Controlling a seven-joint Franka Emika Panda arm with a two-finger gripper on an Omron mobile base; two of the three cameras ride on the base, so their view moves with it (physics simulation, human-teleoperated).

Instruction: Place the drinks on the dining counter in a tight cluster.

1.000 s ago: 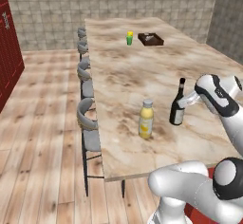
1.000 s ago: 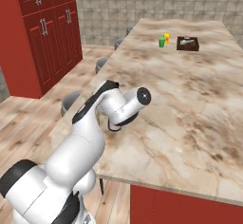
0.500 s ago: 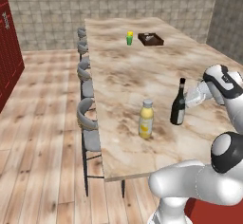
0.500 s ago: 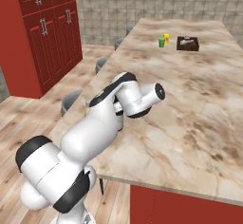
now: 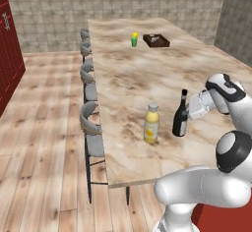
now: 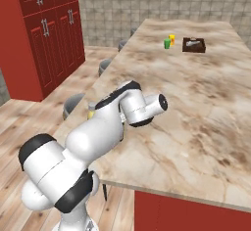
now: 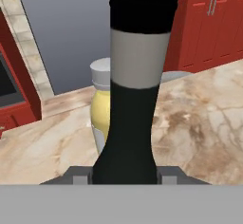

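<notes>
We see our arm (image 5: 206, 187) as a run of smooth, glossy white rounded shells joined by dark, near-black bands and caps at the joints. A round black disc closes 1 joint end (image 6: 161, 103). The white wrist carries a pale grey tool (image 5: 193, 109).

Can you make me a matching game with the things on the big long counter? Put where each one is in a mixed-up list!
Things:
1. dark slim-necked wine bottle
2. stout yellow juice bottle with a pale cap
3. small green cup and small yellow cup
4. dark brown square tray

Places:
A. at the far end of the counter, just right of the cups
B. near the stool-side edge, to the left of the wine bottle
C. between the fingers of the robot's pincer
D. at the far end, beside the tray, on its stool side

Pairs: 1-C, 2-B, 3-D, 4-A
</notes>
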